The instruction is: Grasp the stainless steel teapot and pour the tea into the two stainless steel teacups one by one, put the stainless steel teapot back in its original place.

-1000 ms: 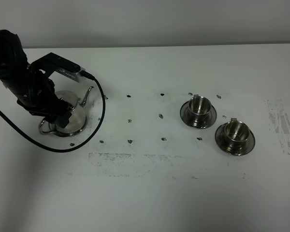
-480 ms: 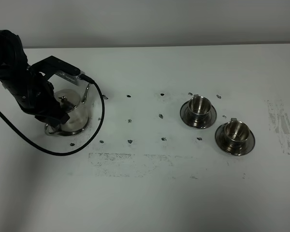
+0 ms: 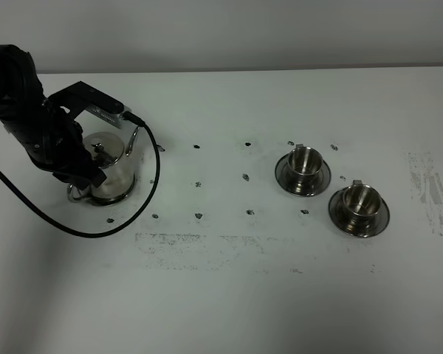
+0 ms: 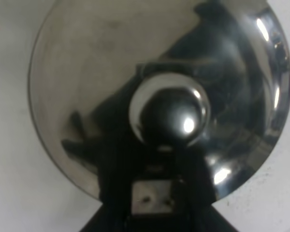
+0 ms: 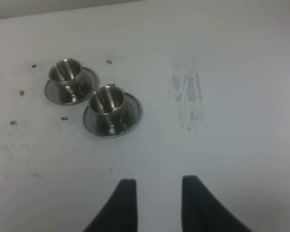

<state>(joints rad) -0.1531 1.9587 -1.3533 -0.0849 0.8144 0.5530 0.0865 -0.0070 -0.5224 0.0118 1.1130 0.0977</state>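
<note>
My wide white counter (image 3: 229, 310), scuffed and speckled with dark marks, leaves plenty of room, so I judge the hazards lie in the grip and the carry, not in crowding. My black left arm (image 3: 29, 122) hunches over the squat, shiny stainless steel teapot (image 3: 112, 168), which stands upright near the left edge, toward the far-left corner. My left gripper (image 3: 87, 179) sits at the pot's side by the thin loop handle (image 3: 74, 195). The wrist view shows the domed lid and its round knob (image 4: 169, 112), and the gripper seems to have closed on something. With a shallow or off-centre hold, the pot could swing or slip as it lifts and spill tea. The two small stainless steel teacups (image 3: 303, 164) stand well apart from the pot, right of the middle, each on a round steel saucer (image 3: 284, 175), the second (image 3: 358, 200) closer to the front and right edges. They sit near each other, so a wide pour could splash the neighbour or nudge a cup off centre. My right gripper (image 5: 154, 200) is spread apart, holding nothing. The black cable (image 3: 153, 184) loops just beside the pot and could snag it. The thin gooseneck spout (image 3: 135, 140) could clip a rim, and tilting far might shed the lid.
</note>
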